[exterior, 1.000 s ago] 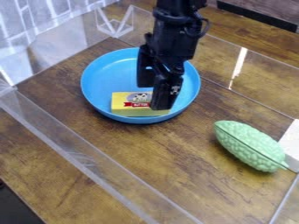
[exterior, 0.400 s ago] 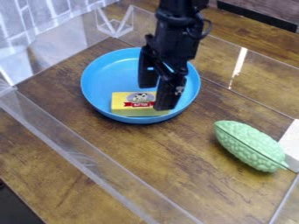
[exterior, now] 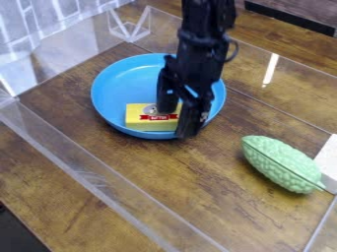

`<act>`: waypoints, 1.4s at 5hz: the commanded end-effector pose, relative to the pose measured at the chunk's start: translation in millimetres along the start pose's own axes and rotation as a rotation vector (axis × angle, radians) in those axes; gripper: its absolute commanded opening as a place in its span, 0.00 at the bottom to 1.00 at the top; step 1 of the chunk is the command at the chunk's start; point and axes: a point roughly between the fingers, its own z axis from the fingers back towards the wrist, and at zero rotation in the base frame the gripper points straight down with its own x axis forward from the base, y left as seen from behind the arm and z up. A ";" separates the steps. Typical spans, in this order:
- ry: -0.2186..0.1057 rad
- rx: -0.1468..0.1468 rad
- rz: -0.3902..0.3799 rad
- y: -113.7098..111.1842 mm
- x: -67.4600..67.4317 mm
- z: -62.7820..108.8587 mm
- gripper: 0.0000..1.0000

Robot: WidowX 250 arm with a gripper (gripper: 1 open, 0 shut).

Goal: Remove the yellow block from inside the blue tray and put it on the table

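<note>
The yellow block (exterior: 149, 118) lies inside the blue tray (exterior: 121, 81), near the tray's front rim, its red banner facing up. My black gripper (exterior: 180, 110) points straight down over the block's right end, low in the tray. Its jaws stand open, one finger (exterior: 191, 118) at the block's right side and the other behind the block. The block's right end is partly hidden by the fingers. Nothing is held. The tray rests on the dark brown table (exterior: 158, 177).
A green oval textured object (exterior: 281, 162) lies on the table at the right. A white thing (exterior: 328, 162) sits at the right edge. Clear acrylic walls (exterior: 79, 162) run along the table's front-left and back edges.
The gripper has come down into the tray and now straddles the block's right end. Its jaws stayed open. The block and tray have not moved.
</note>
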 end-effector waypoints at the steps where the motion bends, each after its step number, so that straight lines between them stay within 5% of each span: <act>1: -0.030 0.013 0.040 9.9 3.0 -4.2 0.00; 3: -0.031 0.019 0.012 28.1 -13.7 -7.9 0.00; 5: -0.047 0.021 0.080 20.8 -25.3 10.4 0.00; 7: -0.100 0.058 0.223 16.4 -22.7 43.4 0.00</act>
